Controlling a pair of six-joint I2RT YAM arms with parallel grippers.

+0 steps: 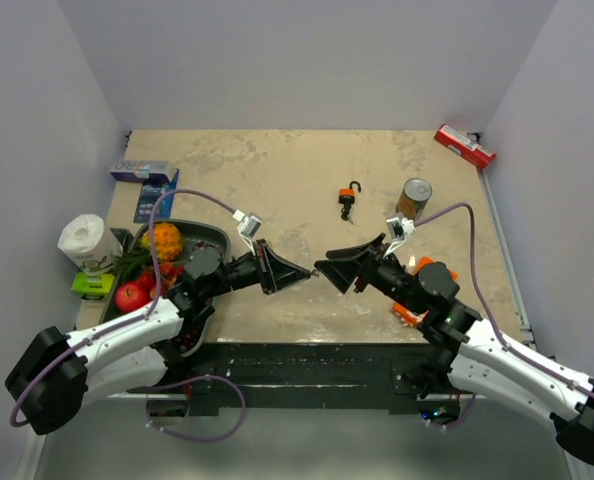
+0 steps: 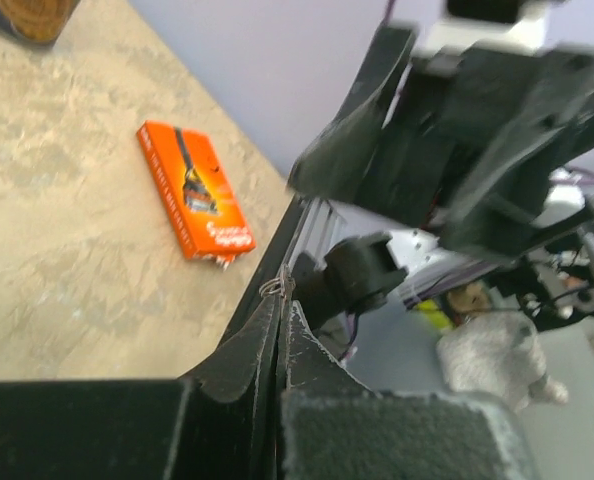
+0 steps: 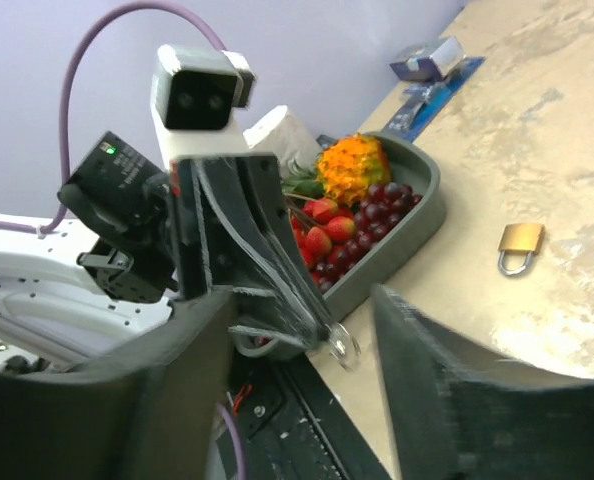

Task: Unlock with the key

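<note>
An orange padlock with a black shackle (image 1: pixel 350 192) lies on the table's far middle. A tiny black-headed key (image 1: pixel 346 210) lies just in front of it, touching or nearly so. My left gripper (image 1: pixel 308 272) (image 2: pixel 281 298) is shut on a small metal ring (image 2: pixel 275 287), which sticks out of its tips and also shows in the right wrist view (image 3: pixel 343 348). My right gripper (image 1: pixel 323 268) (image 3: pixel 302 300) is open, tip to tip with the left gripper, its jaws standing either side of the ring. A small brass padlock (image 3: pixel 520 247) lies on the table near the tray.
A grey tray (image 1: pixel 217 235) of fruit sits at the left, by a paper roll (image 1: pixel 82 238) and a blue box (image 1: pixel 145 172). A can (image 1: pixel 414 197) and a red box (image 1: pixel 464 146) stand far right. An orange packet (image 2: pixel 197 190) lies near the front edge.
</note>
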